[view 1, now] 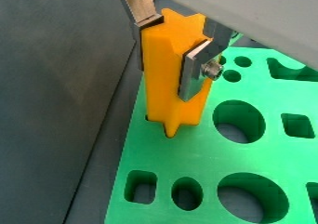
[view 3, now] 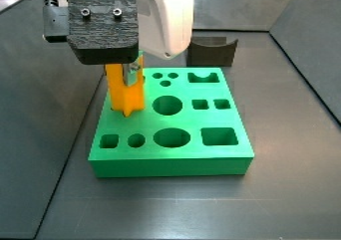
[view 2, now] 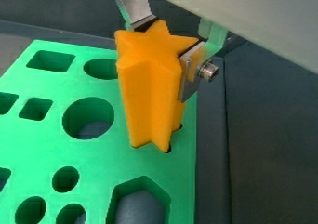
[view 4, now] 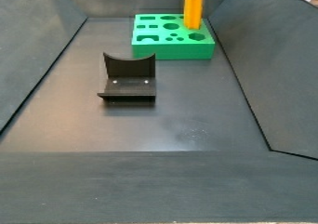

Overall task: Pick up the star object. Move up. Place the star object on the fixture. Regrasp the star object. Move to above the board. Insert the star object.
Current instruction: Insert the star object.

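My gripper [view 1: 174, 44] is shut on the star object [view 1: 169, 74], an orange-yellow star-sectioned prism held upright. Its lower end touches the green board [view 1: 267, 163] near the board's edge, at a hole I cannot see under it. The silver fingers [view 2: 189, 68] clamp its upper sides in both wrist views; the gripper [view 2: 168, 44] shows there too. In a side view the star object [view 3: 126, 93] stands at the board's [view 3: 173, 149] left side under the gripper [view 3: 123, 73]. In a side view the star object [view 4: 194, 6] stands on the board [view 4: 174, 44]. The dark fixture [view 4: 126, 77] stands empty.
The board has round, square, oval and hexagon holes [view 3: 170, 106]. The fixture [view 3: 210, 51] stands just behind the board in a side view. Dark walls [view 4: 56, 51] enclose the grey floor [view 4: 162, 125].
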Robot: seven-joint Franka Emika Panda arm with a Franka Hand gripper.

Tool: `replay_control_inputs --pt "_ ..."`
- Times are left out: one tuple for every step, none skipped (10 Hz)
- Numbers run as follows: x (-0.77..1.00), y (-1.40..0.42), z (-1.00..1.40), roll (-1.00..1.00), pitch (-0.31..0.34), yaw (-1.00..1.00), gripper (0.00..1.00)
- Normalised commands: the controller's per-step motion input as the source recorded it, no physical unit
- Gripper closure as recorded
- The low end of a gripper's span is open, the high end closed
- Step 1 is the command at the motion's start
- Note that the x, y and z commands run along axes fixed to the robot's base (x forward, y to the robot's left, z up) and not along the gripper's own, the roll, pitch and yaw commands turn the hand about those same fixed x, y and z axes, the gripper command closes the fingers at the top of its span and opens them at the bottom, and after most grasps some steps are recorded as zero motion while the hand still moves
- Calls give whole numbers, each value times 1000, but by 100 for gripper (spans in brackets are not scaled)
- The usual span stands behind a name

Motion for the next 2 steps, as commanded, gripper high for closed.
replay_control_inputs --pt "0 0 0 0 -4 0 100" --pt "0 0 0 0 0 0 100"
